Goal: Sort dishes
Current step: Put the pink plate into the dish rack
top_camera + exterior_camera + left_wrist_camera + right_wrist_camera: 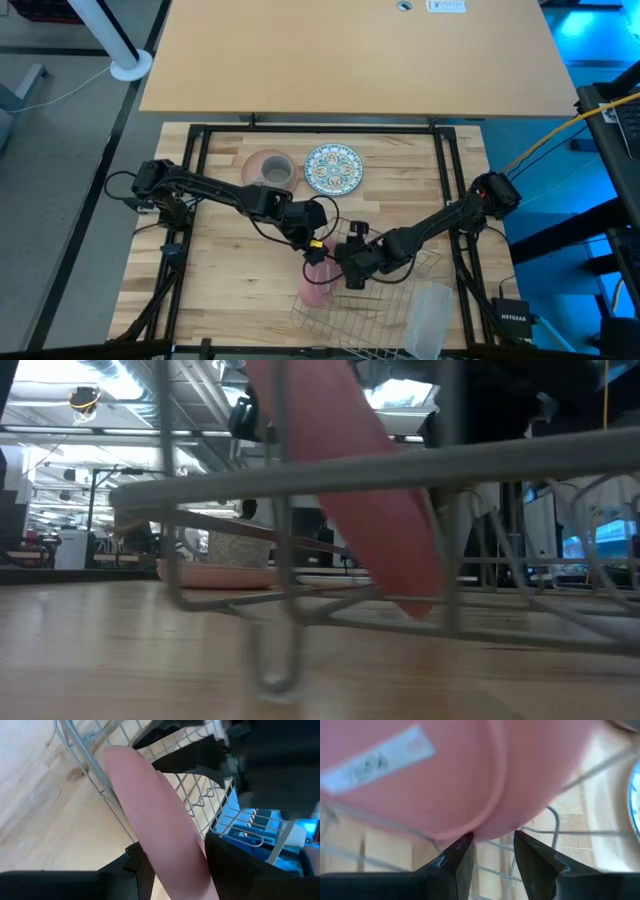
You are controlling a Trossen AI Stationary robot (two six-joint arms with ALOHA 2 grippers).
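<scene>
My left gripper (pixel 316 252) is shut on a salmon-pink plate (pixel 318 285) that stands on edge, tilted, in the wire rack (pixel 375 290). The plate also shows in the low view (pixel 385 510). My right gripper (pixel 352 268) is open beside this plate, its fingertips (pixel 465 847) close under the plate's rim (pixel 485 827) and labelled underside. A second pink plate (pixel 268 168) lies flat at the far side with the grey mug (pixel 273 170) standing on it. The patterned plate (pixel 332 168) lies flat to its right. My left gripper pinches the pink plate's rim (pixel 170 855) between its two fingers (pixel 137 865), one on each face. The fingers come from above and the table's left, slanting down. The plate stands on edge, tilted, its lower part inside the wire rack. Whether my right gripper touches the plate, I cannot tell.
The translucent plastic tray (pixel 430 315) lies at the rack's right near the front edge. A dark frame (pixel 320 130) runs round the wooden worktop. The two arms are close together over the rack. Bare wood lies at the left front (pixel 220 290).
</scene>
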